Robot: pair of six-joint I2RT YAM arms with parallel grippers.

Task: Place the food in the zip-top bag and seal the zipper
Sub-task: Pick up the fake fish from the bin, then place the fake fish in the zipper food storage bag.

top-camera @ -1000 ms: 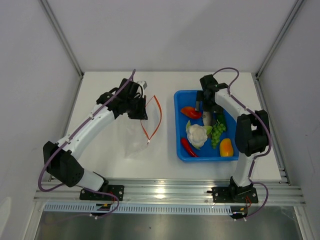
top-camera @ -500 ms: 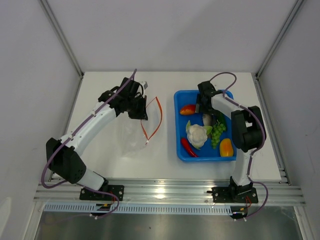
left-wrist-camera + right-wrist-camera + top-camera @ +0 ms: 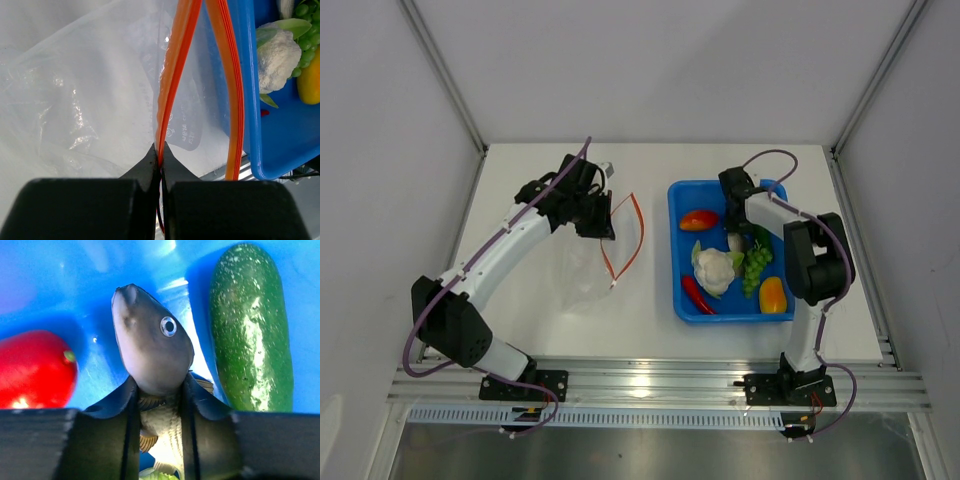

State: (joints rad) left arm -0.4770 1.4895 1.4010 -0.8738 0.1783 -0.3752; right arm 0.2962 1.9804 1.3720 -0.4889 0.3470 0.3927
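R gripper (image 3: 157,392), wide open a sec ago, now clamps grey-white toy fish (image 3: 150,350) in blue tray (image 3: 60,285); L gripper (image 3: 160,156), pinched shut on zipper (image 3: 172,90), holds bag (image 3: 75,100) open for 1st item.

Glossy: clear crinkly plastic bag (image 3: 75,100), blue plastic tray (image 3: 280,140). Smooth: orange-red plastic zipper strip (image 3: 175,75), grey toy fish (image 3: 150,350).

The left arm (image 3: 510,250) slants to upper centre-left, fingers (image 3: 145,169) pinched tight on the zipper (image 3: 172,85); the right arm (image 3: 810,260) folds back at right, fingers (image 3: 117,401) pressed against the grey-white piece (image 3: 150,350).
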